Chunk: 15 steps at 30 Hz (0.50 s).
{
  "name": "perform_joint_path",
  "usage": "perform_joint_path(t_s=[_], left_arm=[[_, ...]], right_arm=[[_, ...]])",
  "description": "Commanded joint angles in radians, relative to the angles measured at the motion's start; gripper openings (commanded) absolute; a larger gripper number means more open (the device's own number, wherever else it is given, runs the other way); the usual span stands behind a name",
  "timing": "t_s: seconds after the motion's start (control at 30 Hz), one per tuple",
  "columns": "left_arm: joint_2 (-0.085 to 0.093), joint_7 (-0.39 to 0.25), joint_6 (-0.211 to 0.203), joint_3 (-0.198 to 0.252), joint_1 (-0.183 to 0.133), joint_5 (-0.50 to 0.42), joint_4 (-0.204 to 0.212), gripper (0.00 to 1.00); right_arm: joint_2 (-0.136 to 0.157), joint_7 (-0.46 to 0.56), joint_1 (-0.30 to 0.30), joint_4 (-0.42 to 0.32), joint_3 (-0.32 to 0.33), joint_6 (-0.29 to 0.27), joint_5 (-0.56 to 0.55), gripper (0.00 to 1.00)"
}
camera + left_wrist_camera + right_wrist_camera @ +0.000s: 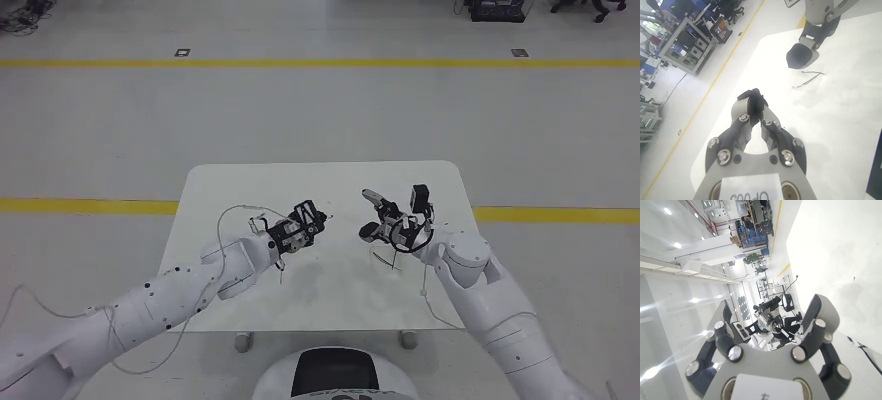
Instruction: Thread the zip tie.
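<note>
A thin black zip tie [808, 79] lies bent on the white table [250, 190], and also appears as a dark strand [386, 260] just below my right gripper. My right gripper [395, 213] hovers over the table's right half, open, with nothing between its wide-spread fingers [812, 311]; one of its dark pads [799, 56] hangs just above the tie. My left gripper [756, 102] is over the table's middle, left of the tie and apart from it. It is shut, black pads pressed together, with the end of another thin dark zip tie sticking out. It also appears in the top view [300, 222].
The table's rounded edge [761, 39] runs close past my left gripper, with open floor and a yellow line [320, 63] beyond. A dark blue object [876, 162] sits at the table's side. Bare tabletop [330, 290] lies between the arms.
</note>
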Motion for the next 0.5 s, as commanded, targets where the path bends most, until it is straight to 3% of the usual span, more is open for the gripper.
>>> perform_joint_path(t_s=[0.0, 0.07, 0.17, 0.27, 0.4, 0.47], left_arm=[[0.0, 0.0, 0.0, 0.0, 0.0, 0.0, 0.0, 0.0], [0.0, 0.0, 0.0, 0.0, 0.0, 0.0, 0.0, 0.0], [-0.007, 0.011, -0.012, -0.041, 0.019, -0.171, 0.027, 0.0], [-0.014, -0.037, -0.026, -0.082, 0.028, -0.345, 0.056, 0.0], [-0.02, -0.097, -0.134, -0.133, 0.035, -0.596, 0.114, 0.0], [-0.022, -0.095, -0.177, -0.154, 0.046, -0.692, 0.141, 0.0]], right_arm=[[0.0, 0.0, 0.0, 0.0, 0.0, 0.0, 0.0, 1.0], [0.0, 0.0, 0.0, 0.0, 0.0, 0.0, 0.0, 1.0], [0.0, 0.0, 0.0, 0.0, 0.0, 0.0, 0.0, 1.0], [0.0, 0.0, 0.0, 0.0, 0.0, 0.0, 0.0, 1.0], [0.0, 0.0, 0.0, 0.0, 0.0, 0.0, 0.0, 1.0], [0.0, 0.0, 0.0, 0.0, 0.0, 0.0, 0.0, 1.0]])
